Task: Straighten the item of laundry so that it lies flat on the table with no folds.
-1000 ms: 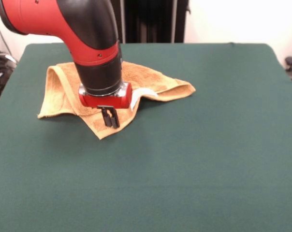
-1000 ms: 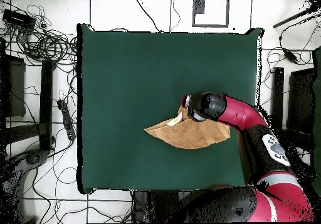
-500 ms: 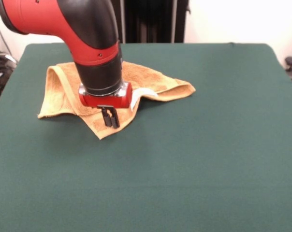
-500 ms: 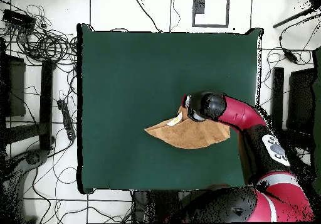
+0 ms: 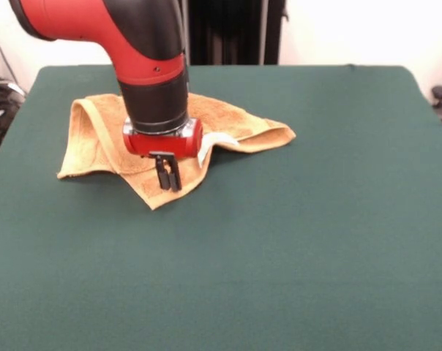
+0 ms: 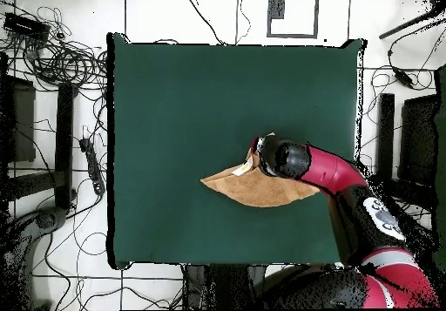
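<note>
Towel (image 5: 104,131) folded on table (image 5: 294,219), claw (image 5: 168,180) over its near corner.

Both views are evenly and fairly brightly lit, apparently from overhead room lighting, though no lamp is seen. In the front view a soft, diffuse shadow is cast on the tabletop (image 5: 294,219) just beneath and in front of the towel (image 5: 89,139) and the tool (image 5: 167,175); no hard-edged shadows are found. Faint sheen is shown on the red shell of the arm (image 5: 75,22), without strong glare. The wall behind is nearly washed out to white. The cloth's weave is rendered softly, and fine detail at the tool tips is slightly blurred. In the overhead view the tabletop (image 6: 218,90) is seen as flat, uniform green, with little visible shading.
</note>
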Robot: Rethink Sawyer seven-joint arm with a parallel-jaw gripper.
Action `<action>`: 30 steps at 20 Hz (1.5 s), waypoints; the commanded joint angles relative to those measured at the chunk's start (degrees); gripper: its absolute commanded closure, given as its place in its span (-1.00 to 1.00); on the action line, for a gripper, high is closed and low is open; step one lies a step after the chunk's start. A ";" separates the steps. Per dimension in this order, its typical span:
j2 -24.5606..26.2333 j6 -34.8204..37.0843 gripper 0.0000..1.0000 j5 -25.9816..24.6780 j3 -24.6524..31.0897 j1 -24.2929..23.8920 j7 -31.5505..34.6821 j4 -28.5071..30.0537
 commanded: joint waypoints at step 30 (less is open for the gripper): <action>16.53 -23.29 1.00 3.69 -5.62 10.84 10.59 7.50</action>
